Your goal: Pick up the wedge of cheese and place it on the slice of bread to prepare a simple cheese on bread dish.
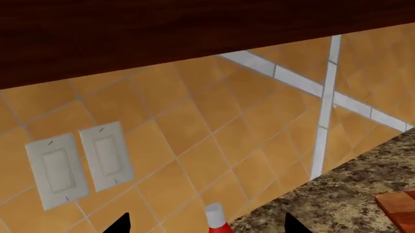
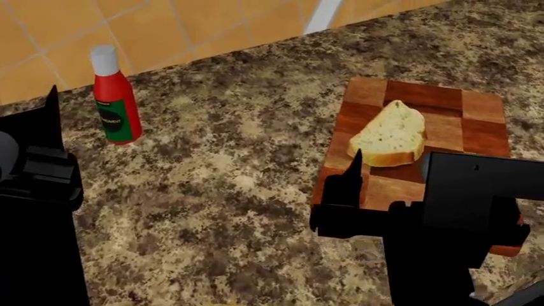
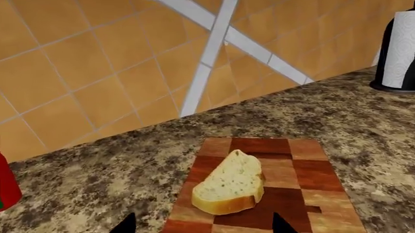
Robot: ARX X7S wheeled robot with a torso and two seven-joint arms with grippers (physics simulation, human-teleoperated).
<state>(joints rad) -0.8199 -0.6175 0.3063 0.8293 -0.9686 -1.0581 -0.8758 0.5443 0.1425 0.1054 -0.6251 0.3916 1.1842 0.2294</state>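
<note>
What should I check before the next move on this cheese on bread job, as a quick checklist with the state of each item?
1. Slice of bread lying flat on the cutting board: ok.
2. Top of the bread bare, ready to take the cheese: ok.
3. Wedge of cheese located: not ok, no view shows it.
4. Right tool holding anything: no; it sits over the near edge of the board, and the right wrist view shows nothing between the tips.
5. Left tool out of the way: ok, it points at the tiled wall near the ketchup bottle.
</note>
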